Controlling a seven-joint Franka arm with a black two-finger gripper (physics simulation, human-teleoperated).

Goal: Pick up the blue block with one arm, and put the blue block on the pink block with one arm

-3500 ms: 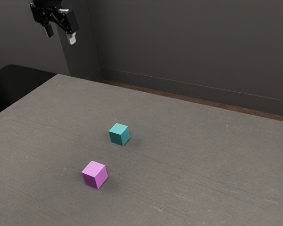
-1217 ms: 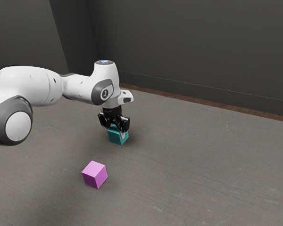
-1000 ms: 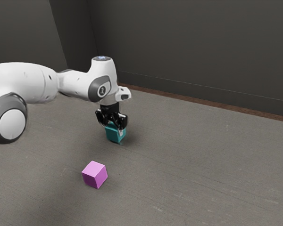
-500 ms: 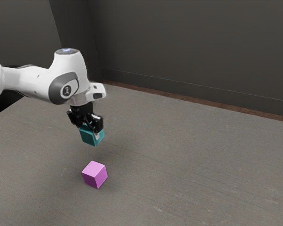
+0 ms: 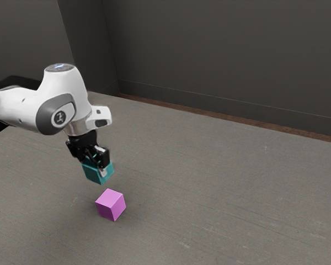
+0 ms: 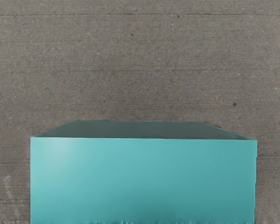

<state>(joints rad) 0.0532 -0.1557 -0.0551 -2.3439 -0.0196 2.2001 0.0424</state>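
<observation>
Pincer (image 5: 98, 164) closed on the blue block (image 5: 94, 173): you see its two black fingers pressing the block from opposite sides, with the block hanging just beneath them, clear of the table (image 5: 237, 182). Compared with half a second ago, your arm (image 5: 49, 107) has carried the block lower and toward the exterior view's left, so it now sits nearer the pink block (image 5: 110, 204). The two blocks are still apart, with the blue one higher and slightly to the exterior view's left.

In the wrist view the blue block (image 6: 143, 179) lies directly under the hand, one flat face square to the camera, over bare table (image 6: 140, 60). It is a cube, its sides alike in length, and it hangs slightly tilted with a corner edge toward the exterior camera.
</observation>
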